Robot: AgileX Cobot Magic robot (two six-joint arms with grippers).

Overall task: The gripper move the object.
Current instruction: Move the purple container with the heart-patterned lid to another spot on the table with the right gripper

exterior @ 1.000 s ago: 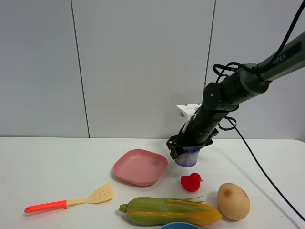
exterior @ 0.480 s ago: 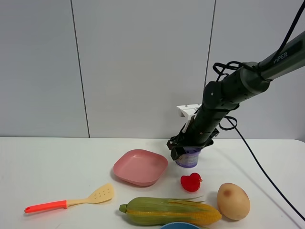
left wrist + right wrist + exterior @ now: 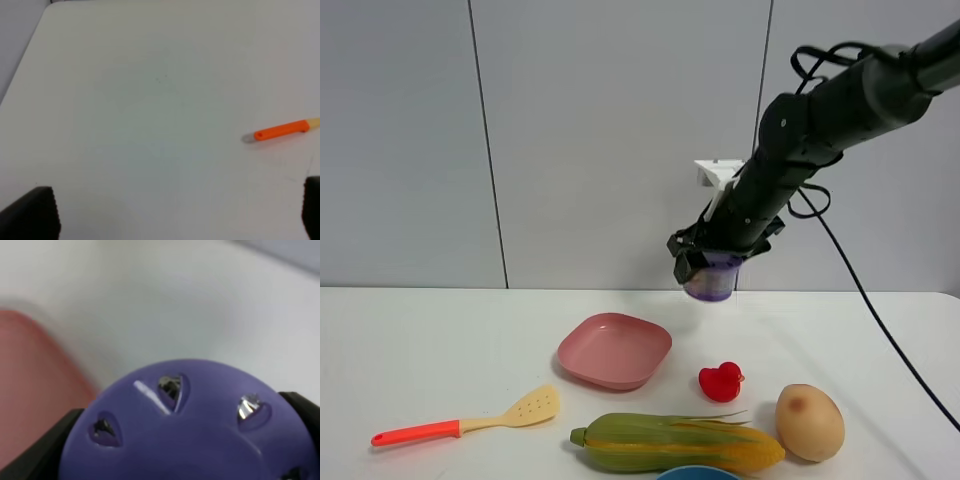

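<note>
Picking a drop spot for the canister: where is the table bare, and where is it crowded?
Widest bare patch: the left of the table, behind the spatula and left of the plate. Also the patch behind the duck, right of the plate, below the canister held by the right end effector. Crowded: front right, where corn, duck and egg cluster.

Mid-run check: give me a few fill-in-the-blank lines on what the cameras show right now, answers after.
The right gripper is shut on the canister, which hangs ____ the table. The duck beside the plate is coloured ____. The left gripper has its fingers ____.
Missing words: above; red; open.
</note>
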